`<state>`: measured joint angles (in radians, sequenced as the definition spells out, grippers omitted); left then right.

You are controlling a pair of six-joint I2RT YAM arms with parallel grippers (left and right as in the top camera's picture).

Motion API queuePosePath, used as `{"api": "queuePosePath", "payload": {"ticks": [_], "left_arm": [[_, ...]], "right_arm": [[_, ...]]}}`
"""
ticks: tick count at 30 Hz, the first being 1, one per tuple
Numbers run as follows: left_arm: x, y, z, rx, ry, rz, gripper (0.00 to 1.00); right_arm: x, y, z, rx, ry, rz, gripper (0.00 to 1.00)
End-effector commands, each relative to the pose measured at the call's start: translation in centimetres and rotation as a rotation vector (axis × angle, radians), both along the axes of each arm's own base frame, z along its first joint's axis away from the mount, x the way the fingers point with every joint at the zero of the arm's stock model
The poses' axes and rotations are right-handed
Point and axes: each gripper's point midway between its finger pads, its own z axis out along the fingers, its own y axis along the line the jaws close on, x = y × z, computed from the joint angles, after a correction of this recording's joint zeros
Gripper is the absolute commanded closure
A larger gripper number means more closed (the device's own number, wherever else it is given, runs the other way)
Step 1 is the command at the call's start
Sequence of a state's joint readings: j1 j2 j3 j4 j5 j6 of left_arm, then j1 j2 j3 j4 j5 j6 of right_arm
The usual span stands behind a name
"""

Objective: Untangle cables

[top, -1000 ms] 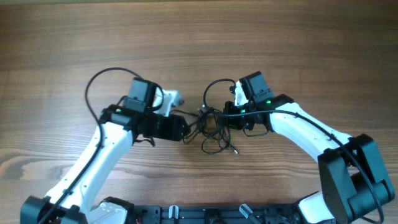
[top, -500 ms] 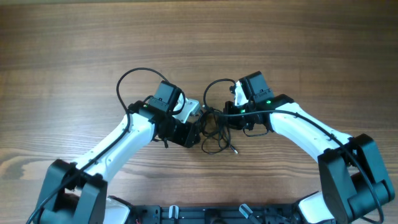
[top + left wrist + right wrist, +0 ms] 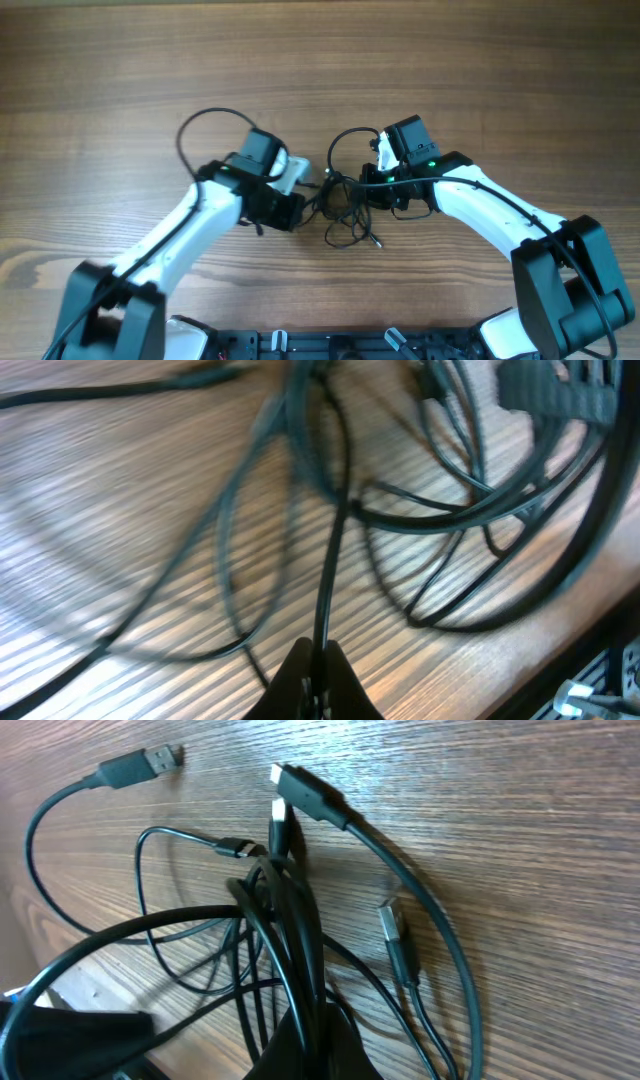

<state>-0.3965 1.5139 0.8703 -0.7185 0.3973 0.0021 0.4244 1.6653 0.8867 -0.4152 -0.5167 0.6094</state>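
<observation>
Pinching one thin black cord at the bottom edge of its own wrist view, the left gripper (image 3: 316, 685) is closed, its two fingertips pressed together with the cord running straight up out of them. Just beyond, that cord joins the rest of the cables (image 3: 334, 565), which cross in blurred loops on the wooden table (image 3: 120, 560). The right gripper (image 3: 312, 1045) is closed too, clamped on a thick bunch of several cords gathered at the bottom of the right wrist view. Past its fingertips the bunch spreads out. A silver-tipped plug (image 3: 388, 923) lies just to its right, and a small plug (image 3: 236, 847) sits to the left near the bunch's far end. A wide black plug (image 3: 305, 792) lies beyond that. Farthest off, at the top left, a flat USB plug (image 3: 150, 762) sits apart from the others on a cord that curves away. From overhead, the cables (image 3: 345, 205) form a small knot near the middle of the table (image 3: 320, 60), between the two arms. The left gripper (image 3: 300, 207) touches the knot's left side and the right gripper (image 3: 368, 192) its right side. One plug end trails out toward the near side, and one loop arcs up from the knot toward the far side, beside the right gripper.
</observation>
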Motion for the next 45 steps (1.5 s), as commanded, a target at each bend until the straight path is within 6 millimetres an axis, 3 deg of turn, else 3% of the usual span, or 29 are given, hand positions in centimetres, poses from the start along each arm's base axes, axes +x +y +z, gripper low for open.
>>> {"api": "queuePosePath", "payload": {"ticks": [1, 7, 10, 13, 15, 18, 20, 24, 28, 35, 40, 45], "left_arm": [[2.6, 4.2, 3.9, -0.008, -0.123, 0.171, 0.96], [4.9, 12.2, 8.3, -0.057, -0.219, 0.585, 0.96], [5.1, 14.7, 9.4, -0.115, -0.204, 0.773, 0.95], [5.1, 13.6, 10.2, -0.223, -0.173, 0.759, 0.57], [5.0, 12.8, 10.4, -0.247, -0.164, 0.735, 0.41], [4.7, 11.6, 10.3, -0.252, -0.152, 0.695, 0.40], [4.4, 10.2, 10.5, -0.268, -0.142, 0.648, 0.40], [4.3, 8.1, 10.8, -0.283, -0.158, 0.568, 0.37], [4.8, 6.4, 11.2, -0.301, -0.194, 0.503, 0.30], [5.3, 5.2, 11.7, -0.323, -0.226, 0.456, 0.28], [5.0, 4.9, 11.8, -0.340, -0.218, 0.439, 0.33], [5.1, 5.1, 11.7, -0.330, -0.220, 0.448, 0.29]], "right_arm": [[0.5, -1.3, -0.4, -0.061, 0.011, -0.076, 0.96], [0.6, -1.5, -0.5, -0.062, 0.012, -0.081, 0.96], [0.7, -1.1, -0.2, -0.036, 0.005, -0.066, 0.96], [0.4, 2.2, 2.6, 0.176, -0.087, 0.125, 0.96], [-0.2, 4.5, 5.5, 0.361, -0.169, 0.272, 0.96], [-1.9, 6.8, 10.9, 0.672, -0.288, 0.489, 0.96], [-2.9, 7.2, 13.7, 0.815, -0.347, 0.598, 0.96], [-4.1, 7.7, 16.0, 0.921, -0.384, 0.699, 0.96], [-4.9, 8.2, 16.6, 0.950, -0.390, 0.743, 0.96], [-4.4, 8.4, 16.2, 0.918, -0.370, 0.699, 0.96], [-2.5, 8.9, 15.1, 0.828, -0.356, 0.582, 0.96], [-0.5, 8.6, 13.0, 0.707, -0.307, 0.431, 0.96]]}}
